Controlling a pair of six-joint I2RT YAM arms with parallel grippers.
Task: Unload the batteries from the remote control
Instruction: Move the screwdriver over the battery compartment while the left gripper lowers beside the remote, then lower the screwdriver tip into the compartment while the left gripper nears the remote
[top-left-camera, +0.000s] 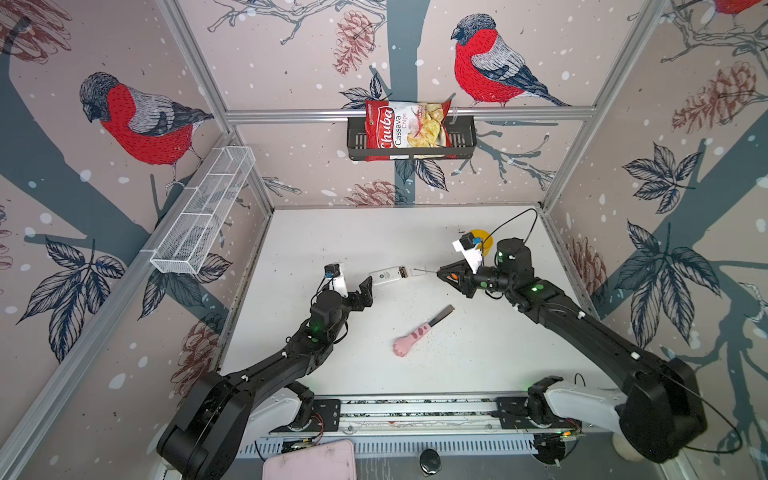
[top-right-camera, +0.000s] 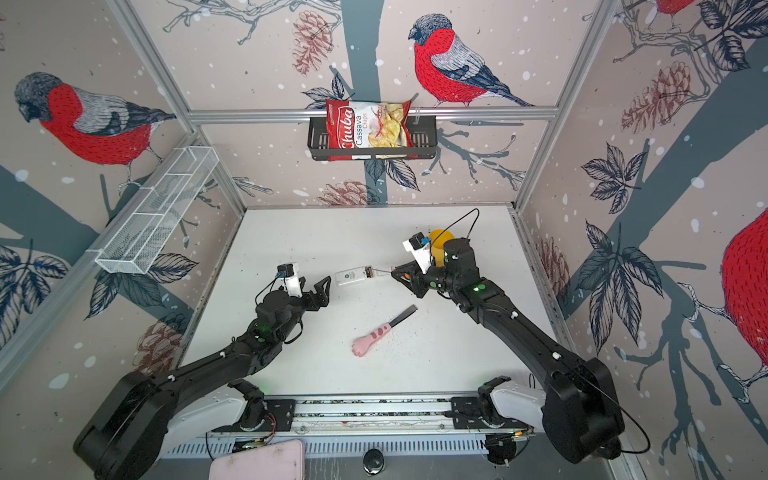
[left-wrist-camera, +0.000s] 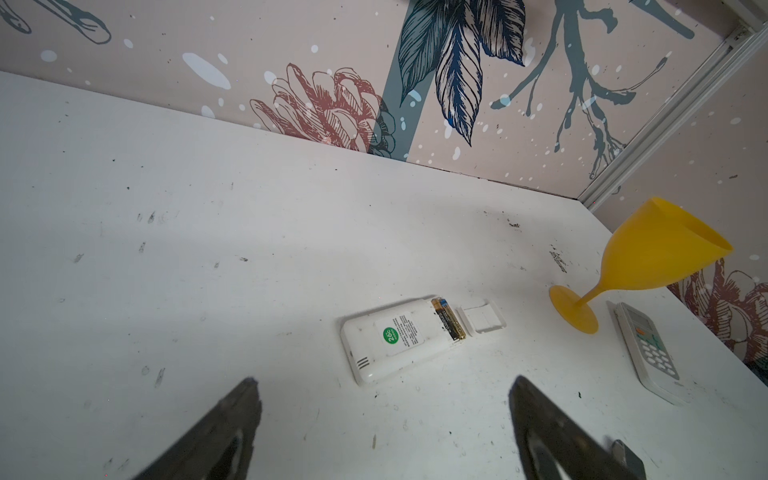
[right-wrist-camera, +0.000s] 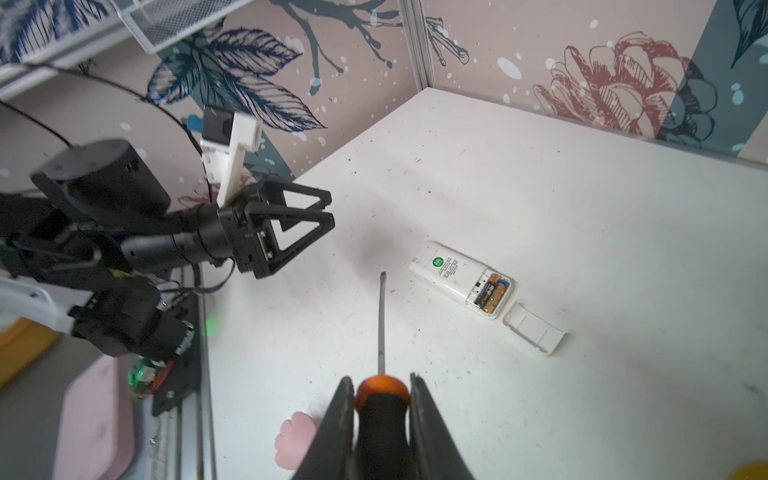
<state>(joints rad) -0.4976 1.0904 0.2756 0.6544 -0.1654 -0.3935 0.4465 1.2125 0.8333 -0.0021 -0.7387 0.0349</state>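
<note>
On the scuffed white table (left-wrist-camera: 174, 232) a white, round-cornered plastic remote control (left-wrist-camera: 395, 338) is laid face down, with a round green sticker on its back. Its compartment is uncovered at one end, and the batteries (left-wrist-camera: 448, 319), slim black cylinders with copper-gold ends, are seen lying side by side inside it. The ribbed white battery cover (left-wrist-camera: 483, 320) is laid flat just beside that end, at the three o'clock side of the remote in both top views. The left gripper (left-wrist-camera: 384, 383) is held at about seven o'clock of the remote, its dark angular jaws spread wide with nothing between them. The right gripper (right-wrist-camera: 382, 388) is placed at three o'clock of the remote and is clenched on the black, orange-collared handle of a screwdriver (right-wrist-camera: 382, 328), whose thin steel shaft is pointed toward the remote; its flat tip is kept near the remote without touching it. A glossy yellow goblet (left-wrist-camera: 648, 253) is stood at about two o'clock, with a second remote (left-wrist-camera: 648, 351) lying keypad up beside its foot. A pink paw-shaped tool (top-left-camera: 411, 343) with a flat dark blade is laid at five o'clock.
</note>
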